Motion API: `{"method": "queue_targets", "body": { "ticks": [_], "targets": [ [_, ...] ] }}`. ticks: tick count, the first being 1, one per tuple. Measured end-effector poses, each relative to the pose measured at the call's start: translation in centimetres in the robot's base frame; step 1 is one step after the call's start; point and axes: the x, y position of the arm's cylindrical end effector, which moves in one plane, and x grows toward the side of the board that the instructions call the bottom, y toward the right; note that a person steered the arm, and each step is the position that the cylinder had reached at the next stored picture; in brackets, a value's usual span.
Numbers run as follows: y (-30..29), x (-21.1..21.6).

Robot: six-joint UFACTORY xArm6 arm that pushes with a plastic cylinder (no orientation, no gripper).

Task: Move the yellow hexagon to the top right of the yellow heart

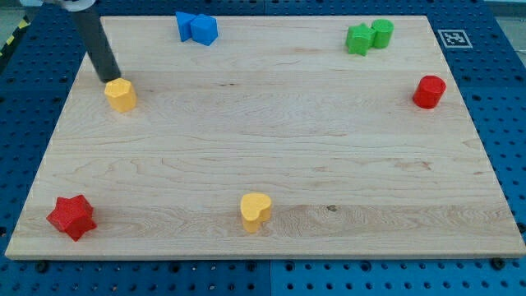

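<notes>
The yellow hexagon sits near the board's upper left. My tip is right at its upper-left side, touching or nearly touching it. The rod slants up to the view's top left. The yellow heart lies near the bottom edge, a little left of centre, far down and to the right of the hexagon.
Two blue blocks sit together at the top edge. A green star-like block and a green cylinder sit at the top right. A red cylinder stands at the right edge. A red star lies at the bottom left.
</notes>
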Motion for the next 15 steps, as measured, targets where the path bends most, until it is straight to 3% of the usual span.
{"method": "queue_targets", "body": {
  "ticks": [1,3,7,12,15],
  "targets": [
    [-1.1,1.7],
    [6.3,2.6],
    [9.8,11.8],
    [24.9,18.5],
    [23.3,20.7]
  ]
}}
